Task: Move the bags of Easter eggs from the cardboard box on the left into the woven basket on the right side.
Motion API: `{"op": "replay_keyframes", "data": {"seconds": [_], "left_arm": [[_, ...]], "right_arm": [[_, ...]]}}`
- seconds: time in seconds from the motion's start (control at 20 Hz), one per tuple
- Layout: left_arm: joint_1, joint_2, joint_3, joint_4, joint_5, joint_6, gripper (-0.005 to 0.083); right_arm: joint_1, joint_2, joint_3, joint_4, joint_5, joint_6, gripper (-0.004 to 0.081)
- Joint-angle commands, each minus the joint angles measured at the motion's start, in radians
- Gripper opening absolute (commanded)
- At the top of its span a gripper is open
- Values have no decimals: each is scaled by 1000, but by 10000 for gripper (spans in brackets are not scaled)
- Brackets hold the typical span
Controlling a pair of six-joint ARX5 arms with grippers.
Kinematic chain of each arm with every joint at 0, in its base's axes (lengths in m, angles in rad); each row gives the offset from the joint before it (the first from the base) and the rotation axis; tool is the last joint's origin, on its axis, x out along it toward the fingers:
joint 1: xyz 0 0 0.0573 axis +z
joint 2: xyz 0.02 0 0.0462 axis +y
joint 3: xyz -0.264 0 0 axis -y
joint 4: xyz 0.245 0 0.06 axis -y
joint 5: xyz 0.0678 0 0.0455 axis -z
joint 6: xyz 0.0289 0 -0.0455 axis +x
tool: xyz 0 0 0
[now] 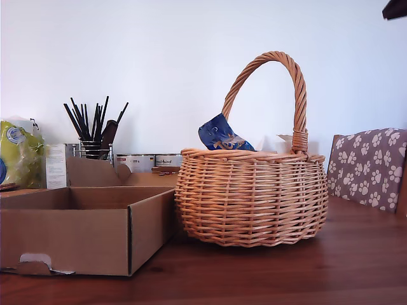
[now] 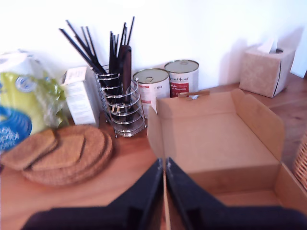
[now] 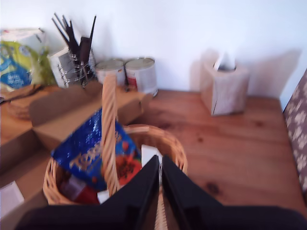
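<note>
Cardboard box [image 1: 70,238]: no bags visible to us inside; our first gripper [image 2: 164,177] above it, jaws closed, empty. Woven basket [image 1: 251,197]: dark blue bag [image 1: 222,136] tilted against the handle [image 1: 299,95]; our second gripper [image 3: 160,177] high to the right of the basket, jaws closed, empty.

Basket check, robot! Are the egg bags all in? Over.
Shut, empty: my first end effector at cardboard box, my second end effector high to the right of woven basket. No bags seen in box; blue bag pokes from basket. Nothing blocking.
</note>
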Motion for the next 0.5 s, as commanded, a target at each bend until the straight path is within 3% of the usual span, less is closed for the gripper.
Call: {"op": "replay_keyframes", "data": {"seconds": [0.0, 0.25, 0.45], "left_arm": [[-1, -63, -43, -13, 0, -35, -19], [-10, -250, -57, -101, 1, -61, -19], [-10, -291, -57, -159, 8, -93, -19]], "right_arm": [[0, -34, -42, 13, -5, 3, -13], [-1, -141, -56, -55, 5, 0, -13], [-1, -186, -55, -77, 4, 2, -13]]}}
